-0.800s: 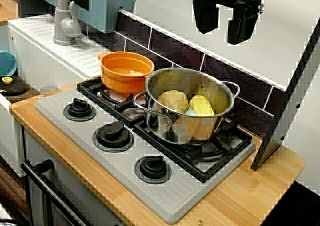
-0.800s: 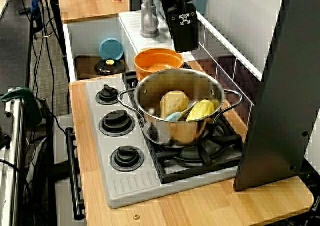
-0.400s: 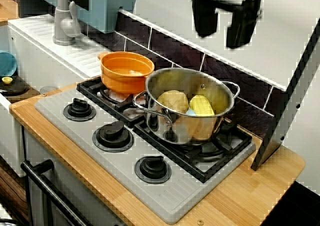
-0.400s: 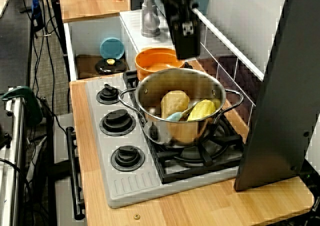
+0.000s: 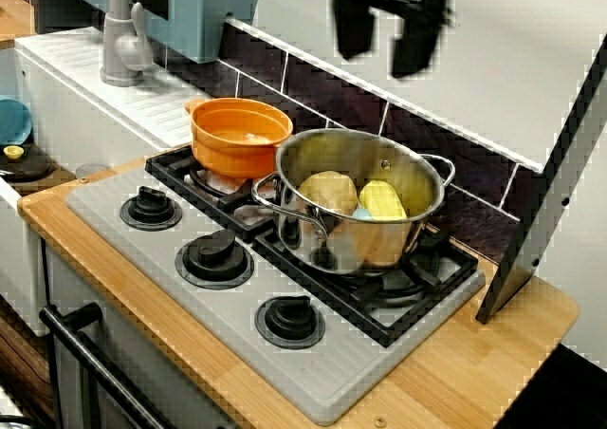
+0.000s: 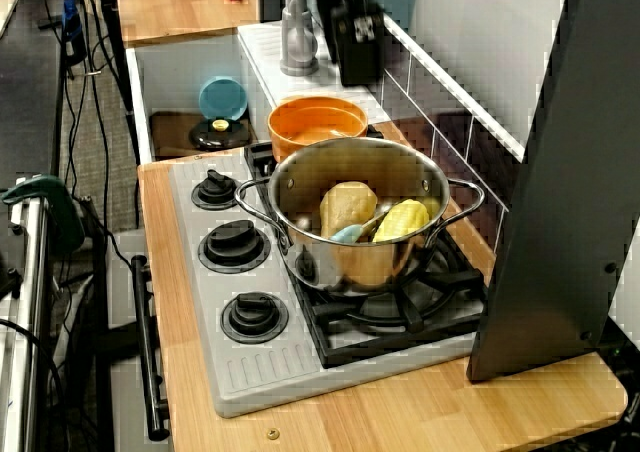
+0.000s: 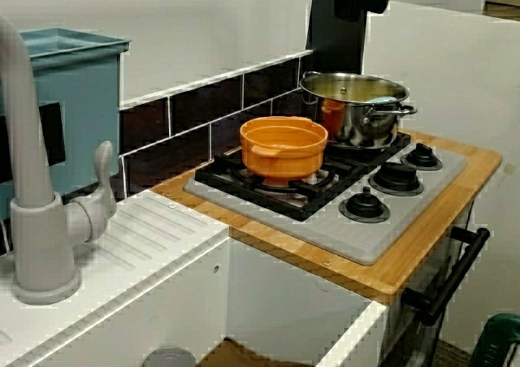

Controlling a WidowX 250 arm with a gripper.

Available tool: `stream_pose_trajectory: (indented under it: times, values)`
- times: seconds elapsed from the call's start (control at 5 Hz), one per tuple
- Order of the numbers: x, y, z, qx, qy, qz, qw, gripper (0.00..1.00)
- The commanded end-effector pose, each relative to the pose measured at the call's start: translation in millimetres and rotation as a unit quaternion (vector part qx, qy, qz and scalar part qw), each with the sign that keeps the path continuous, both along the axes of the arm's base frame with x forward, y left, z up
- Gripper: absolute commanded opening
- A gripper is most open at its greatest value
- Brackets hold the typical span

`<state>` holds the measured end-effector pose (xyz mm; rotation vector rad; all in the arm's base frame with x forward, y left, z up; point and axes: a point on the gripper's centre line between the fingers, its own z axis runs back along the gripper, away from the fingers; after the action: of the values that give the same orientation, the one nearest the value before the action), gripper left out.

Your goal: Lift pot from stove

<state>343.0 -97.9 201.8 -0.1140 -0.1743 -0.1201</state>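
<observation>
The small orange pot [image 5: 242,135] sits upright on the back left burner of the grey stove [image 5: 313,372], close to the steel pot beside it. It also shows in the side view [image 6: 317,124] and in the sink-side view [image 7: 283,144]. My black gripper [image 5: 381,64] hangs open and empty, high above the stove near the back wall, up and to the right of the orange pot. In the side view the gripper [image 6: 357,72] is above and behind the pot. Only its lower part shows in the sink-side view [image 7: 363,11].
A larger steel pot [image 5: 365,211] with yellow toy food stands on the right burner. A grey faucet [image 5: 121,40] and a white sink lie left of the stove. A dark slanted panel [image 5: 550,182] stands at the right. Three black knobs [image 5: 215,255] line the front.
My gripper has moved left along the back wall, from over the steel pot's far side toward the orange pot. It stays open. The pots have not moved.
</observation>
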Motion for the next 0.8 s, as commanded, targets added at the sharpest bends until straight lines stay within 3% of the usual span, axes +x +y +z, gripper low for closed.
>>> stream_pose_trajectory:
  times: [0.0, 0.4, 0.6]
  values:
    - [-12.9, 69.5, 30.0, -0.012, -0.036, 0.001, 0.9993, 1.0]
    - [-21.4, 101.3, -18.3, 0.007, -0.044, 0.016, 0.9989, 1.0]
    - [-21.5, 105.1, -32.9, 0.012, -0.043, 0.07, 0.9966, 1.0]
